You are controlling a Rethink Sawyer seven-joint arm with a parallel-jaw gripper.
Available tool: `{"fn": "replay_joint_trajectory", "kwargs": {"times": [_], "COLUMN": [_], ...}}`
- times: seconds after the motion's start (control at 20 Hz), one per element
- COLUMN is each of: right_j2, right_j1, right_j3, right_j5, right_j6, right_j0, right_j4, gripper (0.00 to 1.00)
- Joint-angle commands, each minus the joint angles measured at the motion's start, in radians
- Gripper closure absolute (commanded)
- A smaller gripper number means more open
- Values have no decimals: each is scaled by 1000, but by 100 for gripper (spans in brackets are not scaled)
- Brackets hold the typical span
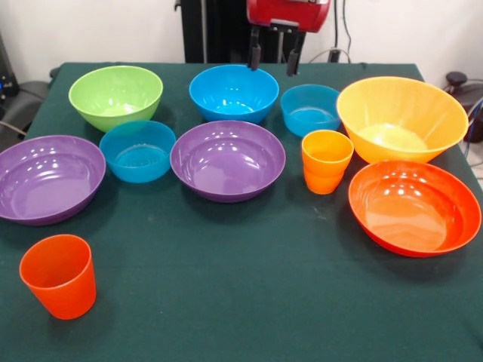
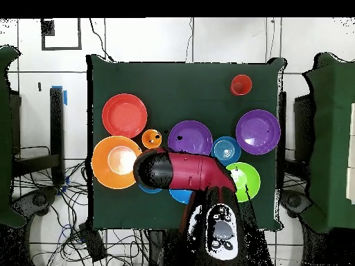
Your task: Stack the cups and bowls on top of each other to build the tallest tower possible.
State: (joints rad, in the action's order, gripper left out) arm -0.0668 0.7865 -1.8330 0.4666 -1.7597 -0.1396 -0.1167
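My gripper hung with fingers parted and empty above the table's far edge, between the medium blue bowl and a small translucent blue bowl. Every bowl sat separately, and only two yellow-orange cups were stacked; the large yellow-orange bowl looked the likely base.

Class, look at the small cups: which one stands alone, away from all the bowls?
The red-orange cup; the yellow-orange cups sit among the bowls.
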Motion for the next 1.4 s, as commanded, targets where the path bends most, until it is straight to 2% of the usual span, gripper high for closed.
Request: {"fn": "replay_joint_trajectory", "kwargs": {"times": [0.05,0.2,0.25,0.55,1.05,1.4], "right_j2": [78,72,73,72,63,41], "right_j1": [-61,-55,-64,-73,-142,-217], "right_j3": [-17,-43,-19,-17,-6,11], "right_j5": [-58,-82,-68,-81,-167,-256], "right_j6": [-56,-61,-60,-58,-72,-84], "right_j0": [40,41,45,42,45,57], "right_j4": [-69,-74,-69,-69,-81,-89], "gripper": [0,0,0,0,0,0]}}
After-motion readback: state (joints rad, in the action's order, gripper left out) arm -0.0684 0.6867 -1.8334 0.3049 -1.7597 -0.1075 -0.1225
